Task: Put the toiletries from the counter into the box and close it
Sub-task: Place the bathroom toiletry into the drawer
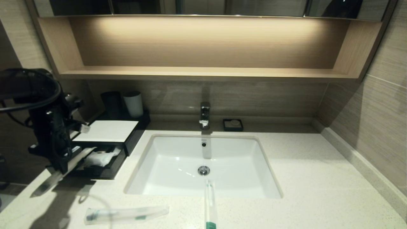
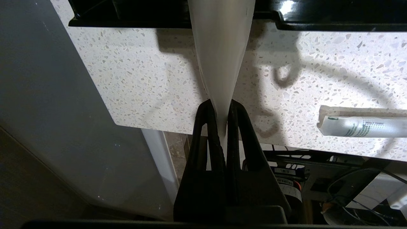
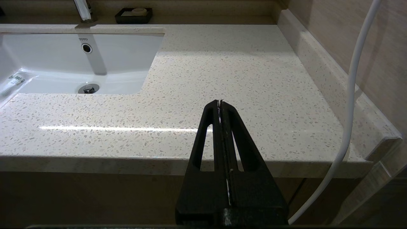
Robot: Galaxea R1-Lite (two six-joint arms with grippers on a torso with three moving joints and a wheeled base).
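My left gripper (image 1: 62, 168) (image 2: 221, 109) is shut on one long clear sleeve (image 1: 81, 156) (image 2: 221, 63), which slants up towards the open front drawer (image 1: 101, 170) of the black box with the white top panel (image 1: 108, 130). A soft white sachet (image 1: 98, 158) lies in the drawer. A second sleeve (image 1: 127, 214) (image 2: 362, 125) lies flat on the speckled counter (image 1: 318, 178) near its front edge. A third sleeve (image 1: 210, 203) (image 3: 12, 81) lies over the sink's front rim with one end in the basin. My right gripper (image 3: 220, 102) is shut and empty above the counter's front edge, right of the sink.
A black cup (image 1: 111, 103) and a white cup (image 1: 133, 103) stand behind the box. The white sink (image 1: 165, 165) with its tap (image 1: 205, 114) takes up the middle. A small black square dish (image 1: 233, 124) (image 3: 133, 14) sits by the back wall. A white cable (image 3: 353, 95) hangs at the right.
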